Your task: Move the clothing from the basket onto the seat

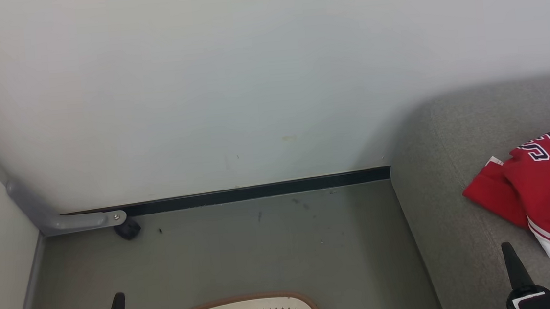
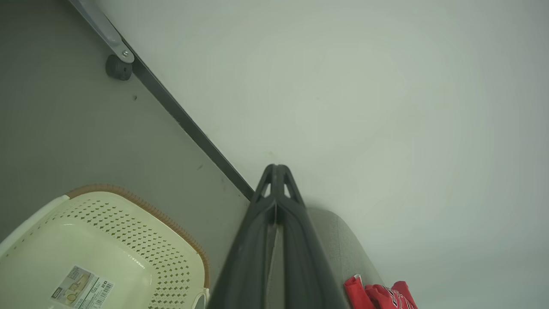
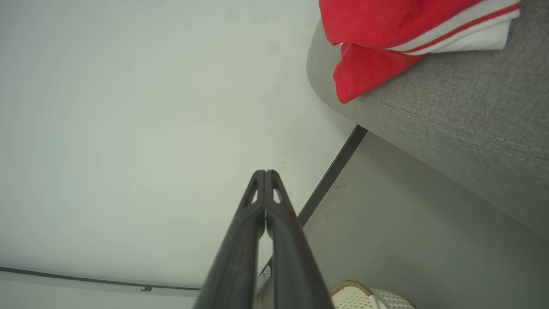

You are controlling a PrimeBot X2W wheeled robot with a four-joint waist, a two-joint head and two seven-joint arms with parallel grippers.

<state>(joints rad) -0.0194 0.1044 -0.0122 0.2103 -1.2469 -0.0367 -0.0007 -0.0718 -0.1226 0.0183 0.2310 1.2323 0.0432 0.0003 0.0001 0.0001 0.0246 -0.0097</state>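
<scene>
In your head view, the clothing (image 1: 547, 177) lies on the seat (image 1: 450, 136) at the right: a red jersey with white trim and dark lettering, running off the picture's right edge. The basket (image 1: 237, 301) stands on the grey floor (image 1: 263, 253) at the bottom middle, just left of the seat. The left pincer (image 1: 118, 298) rises at the lower left and the right pincer (image 1: 507, 248) at the lower right, above the seat's front part and near the jersey's hem. Each shows as a single dark point, its fingers together.

In your left wrist view, the left pincer (image 2: 276, 169) has its fingers pressed together on nothing. The basket (image 2: 141, 240) sits to their left, a paper label (image 2: 81, 287) on its bare bottom.

In your right wrist view, the right pincer (image 3: 265, 174) is likewise closed and empty. The clothing (image 3: 386, 25) rests near the seat's (image 3: 472, 107) rounded corner, one red fold pointing toward the edge.
</scene>
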